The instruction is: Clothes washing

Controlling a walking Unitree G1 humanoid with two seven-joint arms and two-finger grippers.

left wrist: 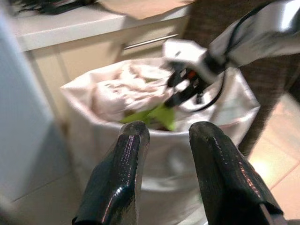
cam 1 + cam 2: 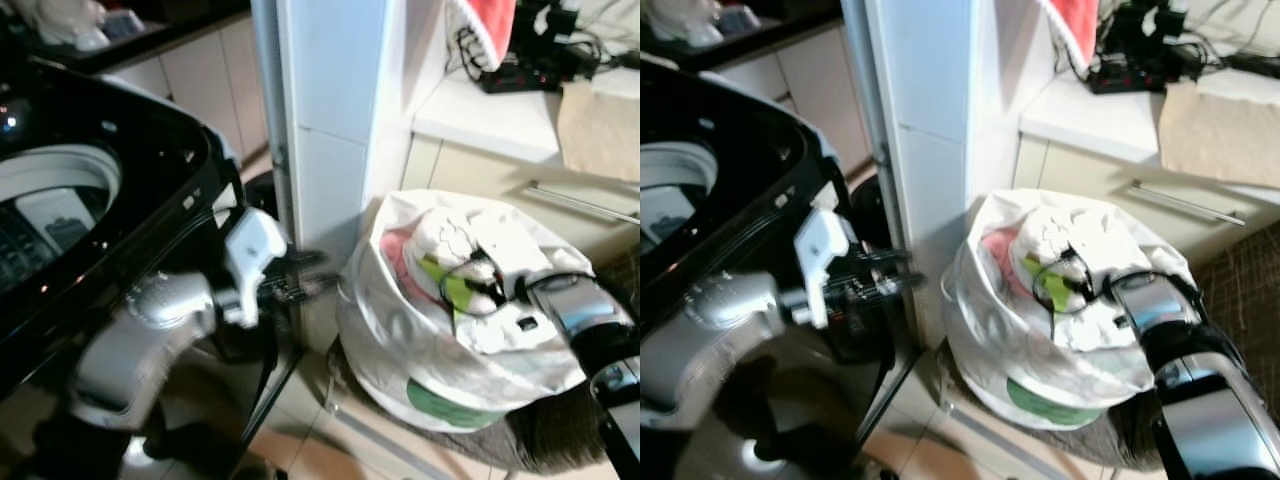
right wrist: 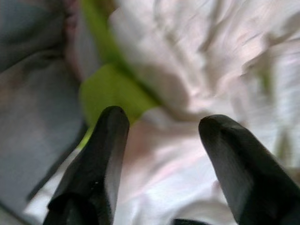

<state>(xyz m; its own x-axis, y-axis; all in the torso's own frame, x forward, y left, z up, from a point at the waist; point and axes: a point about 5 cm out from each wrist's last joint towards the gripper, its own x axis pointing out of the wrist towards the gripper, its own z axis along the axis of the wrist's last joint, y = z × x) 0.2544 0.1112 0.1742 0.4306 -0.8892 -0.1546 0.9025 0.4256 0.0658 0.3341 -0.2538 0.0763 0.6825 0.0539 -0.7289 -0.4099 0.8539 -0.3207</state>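
- The right gripper (image 3: 161,140) is hovering with jaws spread wide, empty, over the clothes (image 3: 197,70) heaped in the white laundry bag (image 2: 400,340).
- Soft, light, floppy fabric is lying just ahead of the fingertips; pinching a raised fold looks best.
- The left gripper (image 1: 164,140) is waiting open, facing the bag.

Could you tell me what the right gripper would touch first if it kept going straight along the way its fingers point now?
Most likely the pale crumpled cloth in the laundry bag. The right gripper is open just above it, with the green garment slightly off to one side. Depth is blurred, so the gap is uncertain.
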